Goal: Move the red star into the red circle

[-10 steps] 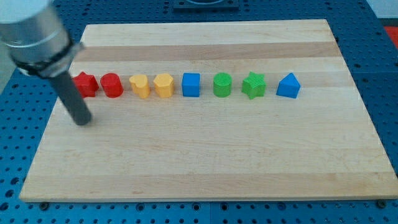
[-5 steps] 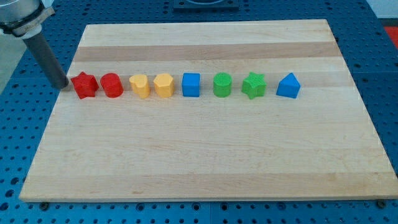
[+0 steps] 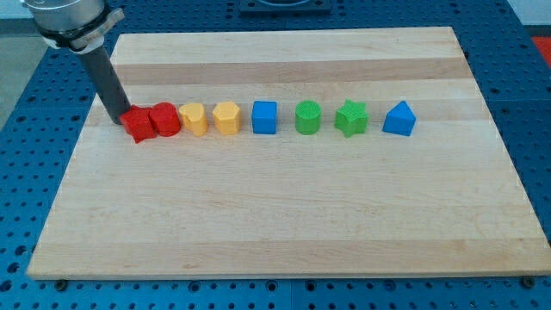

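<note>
Judging progress: the task is taken as all but done, since the red star (image 3: 137,126) is seen pressed against the red circle (image 3: 164,120), the two touching with no gap visible between them.
Remaining: at most a slight further nudge toward the view's right is judged to be left, if firmer contact is wanted.
Red star place: it is found near the table's (image 3: 284,224) left edge, at the left end of the row of blocks, sitting slightly lower than the row's line.
Red circle place: it is set just beside the first yellow block (image 3: 195,119); whether these two touch cannot be told.
Tip: my tip (image 3: 120,120) is placed against the red star's upper-left side, on the side away from the red circle.
Arm pose: the rod is seen leaning, its upper end toward the table's top-left corner.
Claw: none is fitted, so its state cannot be told.
Rest of row: the other blocks are left well apart from the tip.
</note>
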Motion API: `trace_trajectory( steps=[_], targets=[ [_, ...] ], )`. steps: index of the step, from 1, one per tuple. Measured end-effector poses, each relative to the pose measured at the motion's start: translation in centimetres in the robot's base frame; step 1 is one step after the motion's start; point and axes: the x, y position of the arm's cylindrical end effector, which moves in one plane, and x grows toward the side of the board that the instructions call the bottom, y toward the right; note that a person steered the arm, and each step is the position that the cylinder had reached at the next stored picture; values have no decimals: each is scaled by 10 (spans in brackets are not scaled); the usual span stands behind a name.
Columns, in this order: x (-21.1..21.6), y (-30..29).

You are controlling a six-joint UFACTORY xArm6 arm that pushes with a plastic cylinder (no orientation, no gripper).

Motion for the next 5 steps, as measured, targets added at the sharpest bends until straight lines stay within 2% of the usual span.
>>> trace_trajectory(
  steps=[3, 5],
  targets=[
    [0, 7],
    [15, 29]
  ],
)
